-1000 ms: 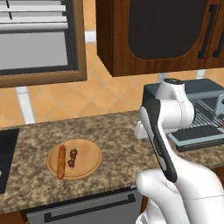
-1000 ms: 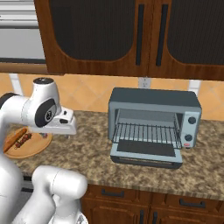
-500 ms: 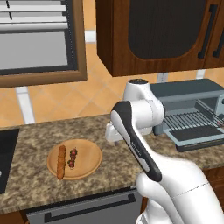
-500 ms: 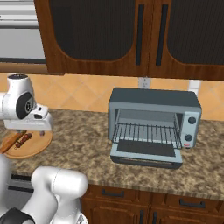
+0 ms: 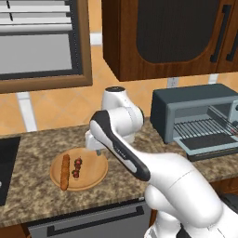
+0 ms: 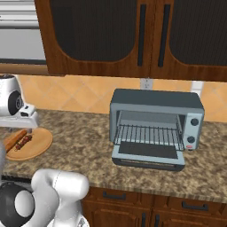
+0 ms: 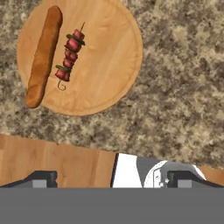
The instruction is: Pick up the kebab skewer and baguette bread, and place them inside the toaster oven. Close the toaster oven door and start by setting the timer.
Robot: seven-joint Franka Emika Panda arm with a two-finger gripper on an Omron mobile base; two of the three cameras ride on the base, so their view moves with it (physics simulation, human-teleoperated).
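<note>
Since a second ago the arm has swung from in front of the toaster oven [image 6: 156, 128] leftward, and the gripper [image 5: 95, 143] now hangs over the right rim of the round wooden plate [image 7: 118, 57]; plate, food and oven are where they were. Gripper state: in the hand view the two dark fingertips [image 7: 41, 178] sit far apart at the bottom corners, so the jaws stand wide, holding nothing and touching nothing. Kebab skewer [image 7: 70, 56] lies on the plate, near its middle, red and dark chunks on a thin stick, just beside the baguette bread [image 7: 43, 57], not touching it as far as I can tell. Baguette lies along the plate's edge, one end over the rim onto the speckled granite counter [image 7: 183, 78]. Both untouched. Toaster oven sits well to the right on the same counter, toaster oven door [image 6: 147, 155] dropped open and flat, wire rack [image 6: 148, 133] showing inside, two knobs on the right control strip [image 6: 193, 128]; any markings there too small to read. No readable labels anywhere. Dark wood cabinets [image 6: 119, 35] hang above, a wall outlet [image 6: 144, 83] behind the oven. Nothing lies between gripper and food.
</note>
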